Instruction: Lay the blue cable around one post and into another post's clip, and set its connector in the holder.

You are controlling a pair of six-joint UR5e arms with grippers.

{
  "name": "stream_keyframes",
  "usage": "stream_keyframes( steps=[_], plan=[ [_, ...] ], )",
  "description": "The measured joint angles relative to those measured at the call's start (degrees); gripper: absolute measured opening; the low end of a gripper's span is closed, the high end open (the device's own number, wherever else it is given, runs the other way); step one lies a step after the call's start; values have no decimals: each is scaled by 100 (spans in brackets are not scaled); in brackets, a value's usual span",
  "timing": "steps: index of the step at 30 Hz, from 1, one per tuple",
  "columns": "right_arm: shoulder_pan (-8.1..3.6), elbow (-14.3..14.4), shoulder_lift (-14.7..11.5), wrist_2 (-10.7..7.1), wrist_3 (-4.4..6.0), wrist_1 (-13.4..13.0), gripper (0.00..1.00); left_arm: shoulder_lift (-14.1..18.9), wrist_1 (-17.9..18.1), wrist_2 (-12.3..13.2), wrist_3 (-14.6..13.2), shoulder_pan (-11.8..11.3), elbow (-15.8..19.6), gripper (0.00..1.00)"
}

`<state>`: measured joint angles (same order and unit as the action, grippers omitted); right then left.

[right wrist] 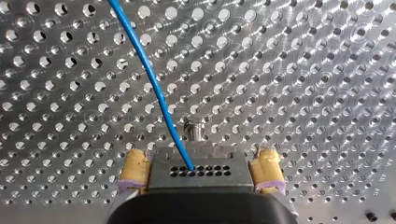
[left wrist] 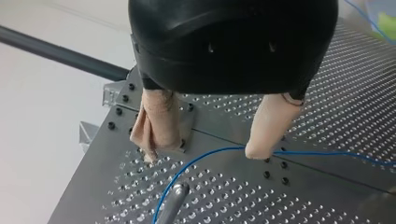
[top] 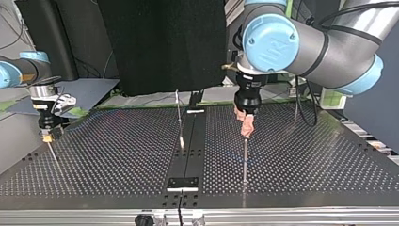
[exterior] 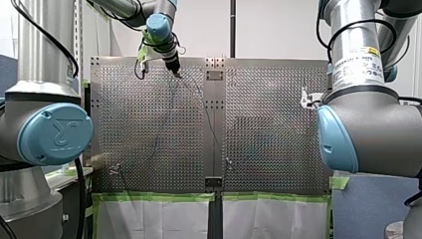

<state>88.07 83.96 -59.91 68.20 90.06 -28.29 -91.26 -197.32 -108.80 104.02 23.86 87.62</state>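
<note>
Left wrist view: blue cable (left wrist: 182, 170) beneath left gripper (left wrist: 203, 155).

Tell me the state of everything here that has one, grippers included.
left gripper: open, fingers apart over the blue cable.
right gripper: shut on the connector.
connector: clamped between yellow pads, cable plugged in.
blue cable: runs from the connector, curves beside the post.
post: upright.

A thin blue cable (right wrist: 154, 88) curves over the perforated table (right wrist: 303, 70) into a grey connector (right wrist: 198, 169) with rows of small holes. A slim metal post (top: 245, 162) stands upright right of the top view's centre. A second post (top: 179, 120) stands left of it.
</note>
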Motion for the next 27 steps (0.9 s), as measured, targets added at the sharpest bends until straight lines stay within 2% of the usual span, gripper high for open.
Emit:
stream_keyframes(
  steps=[15, 21, 27],
  plan=[
    [-6, 2, 1, 0, -2, 6, 99, 1, -9, -20, -684, 32, -4, 100],
    [-4, 1, 1, -5, -4, 6, 99, 5, -80, -218, -957, 44, -2, 100],
    [-4, 2, 0, -6, -4, 6, 99, 8, -92, -520, -1265, 49, -2, 100]
  ],
)
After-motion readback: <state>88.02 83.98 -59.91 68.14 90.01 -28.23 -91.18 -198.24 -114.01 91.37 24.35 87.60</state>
